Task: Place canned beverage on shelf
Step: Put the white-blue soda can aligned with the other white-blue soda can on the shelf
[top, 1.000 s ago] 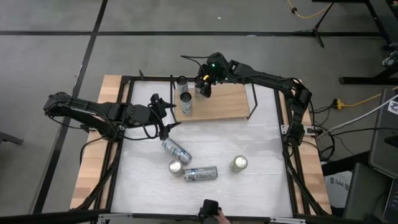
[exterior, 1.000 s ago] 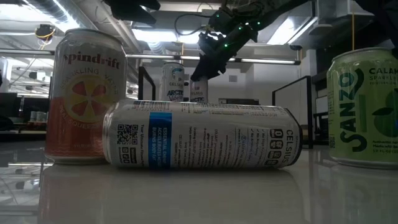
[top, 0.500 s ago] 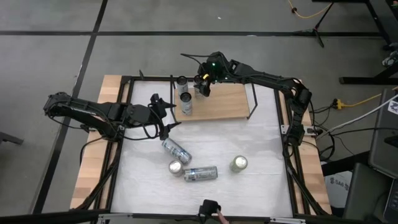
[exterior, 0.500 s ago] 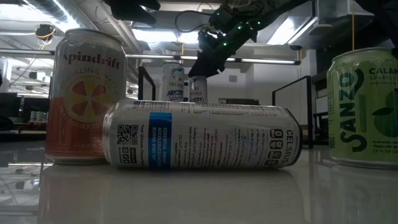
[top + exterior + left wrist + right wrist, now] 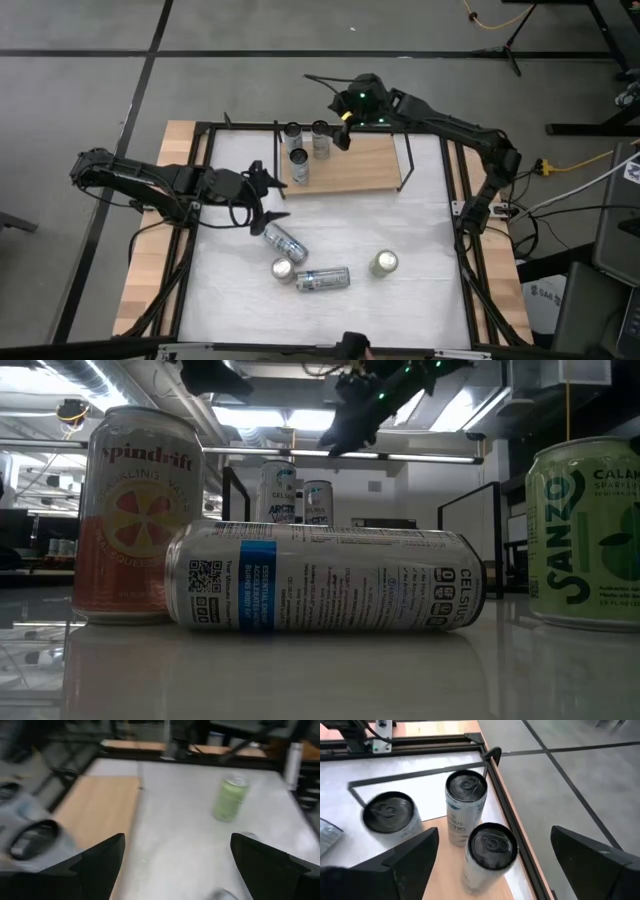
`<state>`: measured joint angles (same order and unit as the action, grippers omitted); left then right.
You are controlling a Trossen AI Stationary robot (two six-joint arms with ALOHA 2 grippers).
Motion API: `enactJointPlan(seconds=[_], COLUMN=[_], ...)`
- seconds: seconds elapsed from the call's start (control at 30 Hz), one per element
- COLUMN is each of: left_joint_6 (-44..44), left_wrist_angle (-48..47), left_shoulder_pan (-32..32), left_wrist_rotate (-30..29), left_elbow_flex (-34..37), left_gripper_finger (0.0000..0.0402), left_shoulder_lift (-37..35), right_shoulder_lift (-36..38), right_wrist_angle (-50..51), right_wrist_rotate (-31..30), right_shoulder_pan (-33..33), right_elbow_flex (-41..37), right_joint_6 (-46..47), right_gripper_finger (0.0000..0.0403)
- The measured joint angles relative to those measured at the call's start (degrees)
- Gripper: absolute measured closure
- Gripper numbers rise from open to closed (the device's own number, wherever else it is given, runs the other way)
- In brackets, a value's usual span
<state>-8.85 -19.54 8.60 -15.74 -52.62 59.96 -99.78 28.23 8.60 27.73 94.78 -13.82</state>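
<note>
At the near part of the white tabletop [image 5: 420, 230] a silver Celsius can [image 5: 322, 279] lies on its side. Just to its left stands a pink Spindrift can [image 5: 282, 269], and to its right, a little apart, a green Sanzo can [image 5: 384, 263] stands upright. Slightly farther and to the left, another silver can [image 5: 283, 241] lies tilted on the tabletop.

Right above that lying can hangs the left end effector [image 5: 268, 200], its two fingers spread wide and holding nothing; in its own wrist view the green can shows between the fingers, well off.

Farther back sits the shelf [image 5: 360, 165], a light-wood board with thin black wire uprights at its ends. Three cans stand upright at its left end: one can [image 5: 299, 166] on the nearer side, a second can [image 5: 293, 134] at the far left corner, and a third can [image 5: 320, 138] just to the right of the second. From table height two of them show behind the Celsius can, both upright.

The right end effector [image 5: 345, 128] hovers just to the right of the third can and above it, fingers wide apart and gripping nothing. Its wrist view looks down on the tops of all three standing cans, two of them between the open fingers.
</note>
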Motion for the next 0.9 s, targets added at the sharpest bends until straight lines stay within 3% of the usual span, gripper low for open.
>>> enactJointPlan(seconds=[0.23,0.43,0.63,0.9], left_joint_6=[-4.9,-5.8,-5.6,0.1], left_wrist_angle=[-3.5,-10.3,-22.6,-21.7], left_shoulder_pan=[2.3,3.9,4.0,4.0], left_wrist_rotate=[7.7,7.4,2.8,2.7], left_elbow_flex=[0.0,0.0,0.7,9.5], left_gripper_finger=[0.0047,0.0047,0.0047,0.0047], left_shoulder_lift=[0.0,0.0,0.0,0.0], right_shoulder_lift=[5.2,8.4,9.0,8.9], right_wrist_angle=[5.9,8.5,9.0,10.1], right_wrist_rotate=[-0.1,-0.2,-0.6,-0.5], right_shoulder_pan=[-1.6,-6.6,-13.7,-21.5], right_elbow_flex=[0.0,0.0,0.0,0.0], right_joint_6=[0.0,0.3,3.3,5.4], right_gripper_finger=[0.0029,0.0029,0.0029,0.0029])
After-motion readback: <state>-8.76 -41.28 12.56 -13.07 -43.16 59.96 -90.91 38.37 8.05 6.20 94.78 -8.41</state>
